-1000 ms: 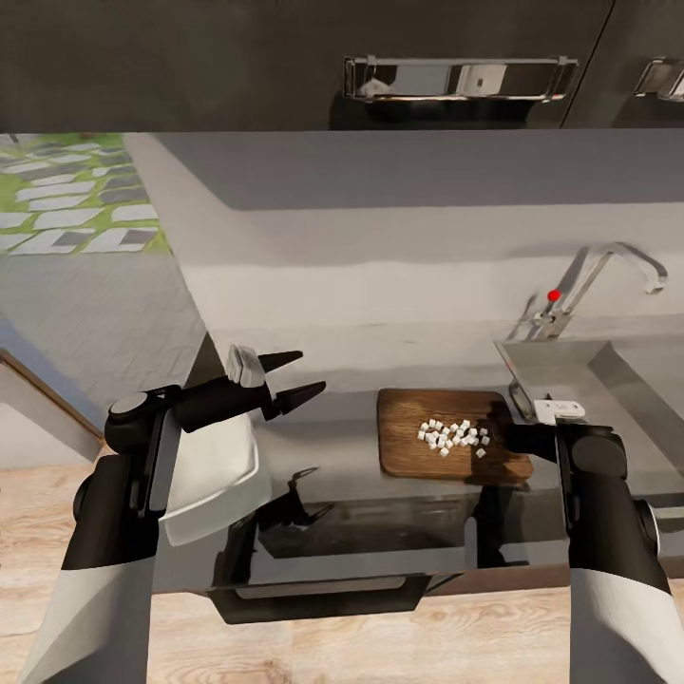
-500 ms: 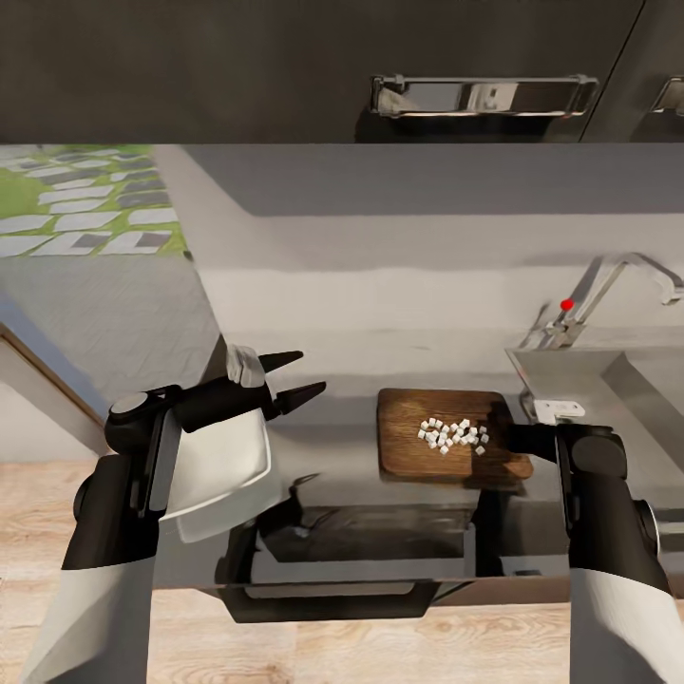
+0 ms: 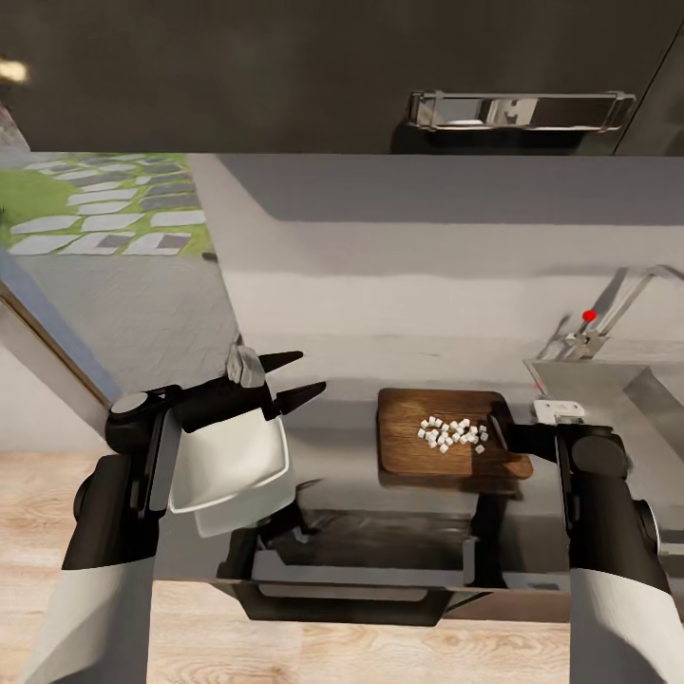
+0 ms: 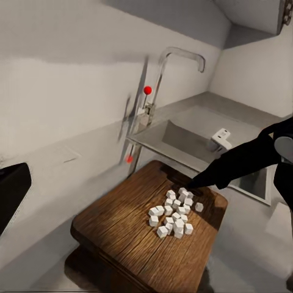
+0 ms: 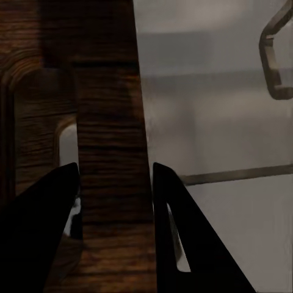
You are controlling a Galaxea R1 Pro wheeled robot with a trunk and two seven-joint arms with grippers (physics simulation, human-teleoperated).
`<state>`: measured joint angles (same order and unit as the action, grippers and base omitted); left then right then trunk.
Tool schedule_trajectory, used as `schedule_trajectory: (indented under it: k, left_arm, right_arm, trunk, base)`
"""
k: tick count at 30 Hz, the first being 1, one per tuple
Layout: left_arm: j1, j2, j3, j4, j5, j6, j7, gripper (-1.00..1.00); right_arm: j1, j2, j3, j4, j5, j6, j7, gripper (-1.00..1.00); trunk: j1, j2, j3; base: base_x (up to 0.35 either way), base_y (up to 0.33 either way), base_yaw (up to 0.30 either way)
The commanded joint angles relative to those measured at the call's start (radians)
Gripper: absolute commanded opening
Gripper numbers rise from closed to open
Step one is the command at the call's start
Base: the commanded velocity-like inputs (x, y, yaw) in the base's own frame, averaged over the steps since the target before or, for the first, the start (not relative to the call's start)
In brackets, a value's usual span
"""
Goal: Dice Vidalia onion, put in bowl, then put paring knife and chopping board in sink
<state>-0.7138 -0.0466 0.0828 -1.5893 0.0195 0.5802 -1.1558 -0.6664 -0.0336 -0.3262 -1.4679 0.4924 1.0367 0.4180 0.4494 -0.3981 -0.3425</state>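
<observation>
My right gripper (image 3: 501, 437) is shut on the handle end of the dark brown chopping board (image 3: 408, 454). The board is held level, just above the glossy grey countertop (image 3: 342, 442). A small heap of white diced onion (image 3: 453, 435) lies on it, also seen as diced onion (image 4: 174, 215) on the board (image 4: 122, 235). In the right wrist view the fingers (image 5: 43, 232) straddle the board's edge (image 5: 110, 152) beside its slot. My left gripper (image 3: 304, 376) hangs open and empty over the white bowl (image 3: 233, 465). The sink (image 3: 608, 380) with its tap (image 3: 617, 299) is at the right. The paring knife is out of view.
Dark upper cabinets with a chrome handle (image 3: 518, 109) hang above the counter. A pale wall runs behind it. At the left an opening shows a garden path (image 3: 104, 204). Wooden floor (image 3: 38, 494) lies below the counter's front edge.
The whole view has shifted: bowl, sink and tap slid right in the picture, so the camera moved. Both arms and the held board kept their place. The bowl is now nearer the board.
</observation>
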Motion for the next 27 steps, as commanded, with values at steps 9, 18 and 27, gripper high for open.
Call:
schedule_trajectory:
  k: [9, 18, 27]
  left_arm:
    - [-0.001, -0.001, 0.001, 0.0, 0.002, 0.01, -0.003, 1.0]
    - [-0.001, -0.001, 0.001, 0.0, 0.002, 0.01, -0.003, 1.0]
    - [-0.001, -0.001, 0.001, 0.0, 0.002, 0.01, -0.003, 1.0]
  right_arm:
    - [-0.001, 0.0, -0.001, -0.001, 0.011, 0.003, 0.009, -1.0]
    - [-0.001, 0.0, 0.001, -0.001, 0.014, 0.005, 0.008, -1.0]
    - [-0.001, 0.0, 0.027, -0.002, 0.043, 0.005, 0.008, -1.0]
  trunk:
    - [0.001, -0.002, -0.001]
    - [0.001, -0.002, -0.001]
    - [0.001, -0.002, -0.001]
  base:
    - [0.0, 0.0, 0.031]
    - [0.0, 0.0, 0.0]
    - [0.0, 0.0, 0.0]
